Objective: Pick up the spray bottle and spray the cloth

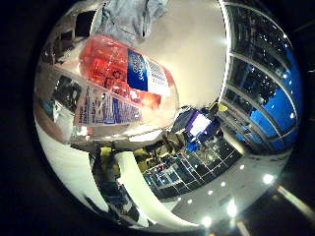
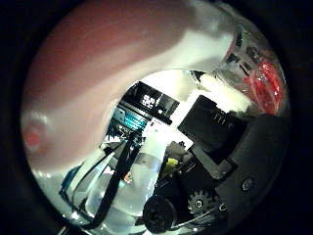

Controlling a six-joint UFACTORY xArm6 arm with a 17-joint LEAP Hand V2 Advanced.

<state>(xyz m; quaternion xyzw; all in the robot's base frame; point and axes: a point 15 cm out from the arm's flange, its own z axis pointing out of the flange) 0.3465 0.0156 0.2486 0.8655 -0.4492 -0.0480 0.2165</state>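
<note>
A clear spray bottle [image 1: 118, 74] with red liquid and a blue-and-white label lies close against my palm in the little finger side view. It fills much of the thumb side view as a pinkish-red surface [image 2: 108, 69]. My right hand [image 2: 210, 147] shows as black and white parts with a gear, its fingers curled against the bottle. A white finger [image 1: 138, 187] reaches in below the bottle. A grey cloth [image 1: 128, 18] lies crumpled on the white table [image 1: 192, 44] beyond the bottle.
Beyond the table the little finger side view shows a room with large windows [image 1: 261, 88], desks with screens [image 1: 197, 126] and ceiling lights [image 1: 231, 206].
</note>
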